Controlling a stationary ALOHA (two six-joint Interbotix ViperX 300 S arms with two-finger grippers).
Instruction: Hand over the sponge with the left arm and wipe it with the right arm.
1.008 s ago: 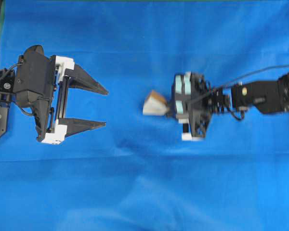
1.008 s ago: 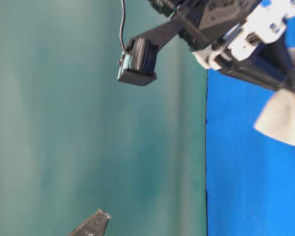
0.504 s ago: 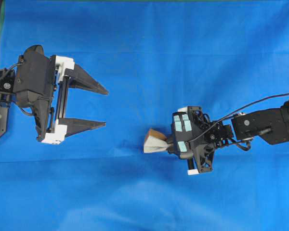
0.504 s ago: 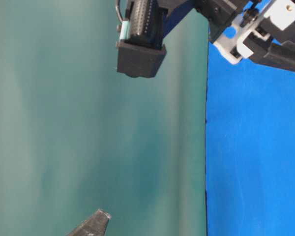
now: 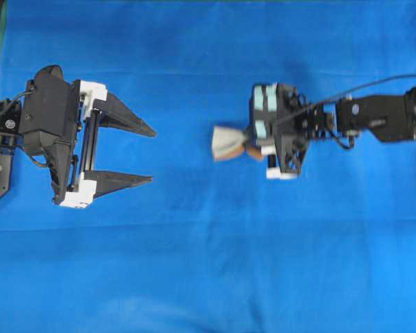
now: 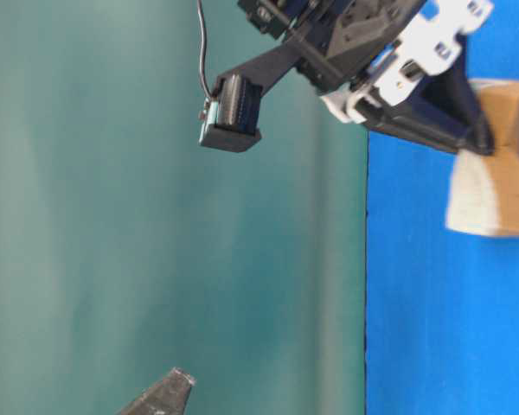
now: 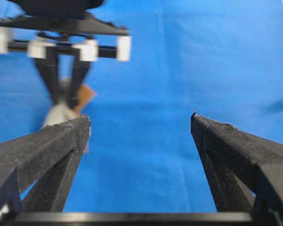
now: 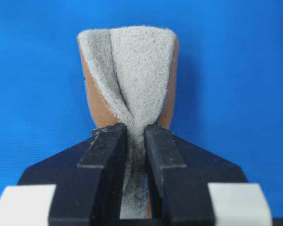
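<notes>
Swung across the cloth, right end effector pinches sponge; left end effector gapes.

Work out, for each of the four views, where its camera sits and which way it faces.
Overhead: above, facing down on the blue cloth; left gripper open, right gripper pinching the sponge.
Table-level: low, rotated sideways; right gripper with sponge.
Left wrist: behind the open left gripper, facing the right gripper.
Right wrist: behind the right gripper, sponge close.
All four views show the sponge.
</notes>
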